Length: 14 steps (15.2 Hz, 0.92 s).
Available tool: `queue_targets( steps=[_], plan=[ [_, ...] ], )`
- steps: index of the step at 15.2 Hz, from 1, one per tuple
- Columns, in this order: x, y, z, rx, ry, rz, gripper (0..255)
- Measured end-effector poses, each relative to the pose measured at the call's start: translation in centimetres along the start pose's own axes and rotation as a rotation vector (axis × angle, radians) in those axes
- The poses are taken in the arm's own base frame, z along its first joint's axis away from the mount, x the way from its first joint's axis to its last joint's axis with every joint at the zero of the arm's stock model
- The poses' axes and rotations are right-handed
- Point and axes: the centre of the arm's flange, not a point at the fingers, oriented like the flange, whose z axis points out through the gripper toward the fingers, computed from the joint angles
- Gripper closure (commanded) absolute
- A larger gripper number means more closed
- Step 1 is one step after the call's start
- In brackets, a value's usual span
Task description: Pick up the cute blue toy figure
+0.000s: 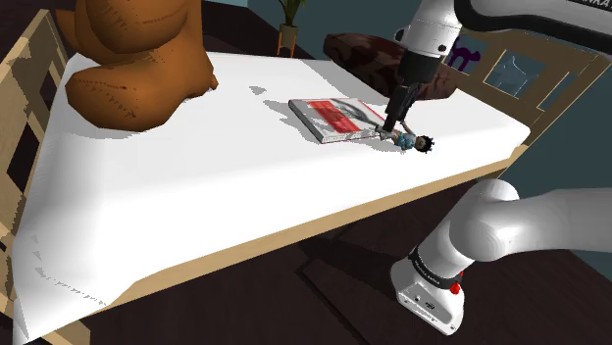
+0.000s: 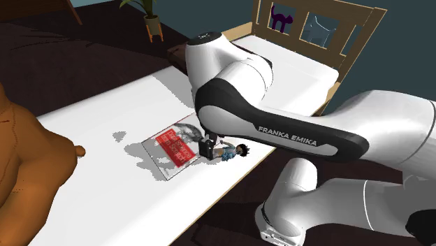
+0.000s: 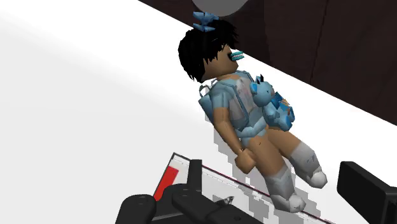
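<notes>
The toy figure (image 3: 245, 111) has black hair, a light blue outfit and a small blue plush. It lies on its side on the white bed (image 1: 245, 186), close to the edge nearest the stand. My gripper (image 3: 280, 197) is open and low over its legs, one finger (image 3: 191, 197) by the book corner and the other beyond its feet, neither touching it. In the shoulder view the gripper (image 1: 394, 127) hangs just up and left of the toy (image 1: 416, 143). In the second exterior view the gripper (image 2: 207, 148) sits beside the toy (image 2: 233, 151).
A red and white book (image 1: 336, 118) lies flat right next to the toy. A big brown teddy bear (image 1: 132, 59) sits at the far end of the bed. The wooden headboard (image 2: 321, 28) rises behind the arm. The bed's edge runs close past the toy.
</notes>
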Motion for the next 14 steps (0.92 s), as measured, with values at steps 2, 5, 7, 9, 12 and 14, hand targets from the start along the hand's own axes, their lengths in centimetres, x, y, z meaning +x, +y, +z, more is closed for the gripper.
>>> queue_targets(
  steps=[2,5,7,9,12,14],
  plan=[
    [-0.9,-0.2,-0.2,-0.03,0.028,-0.004,0],
    [-4.9,-1.8,-0.7,-0.153,0.147,-0.016,0],
    [-5.5,-2.0,0.1,-0.173,0.166,-0.017,0],
    [-5.5,-2.0,1.0,-0.178,0.17,-0.017,0],
    [-5.5,-2.1,2.4,-0.18,0.171,-0.017,0],
    [-5.4,-2.1,2.7,-0.18,0.173,-0.018,255]
  ],
)
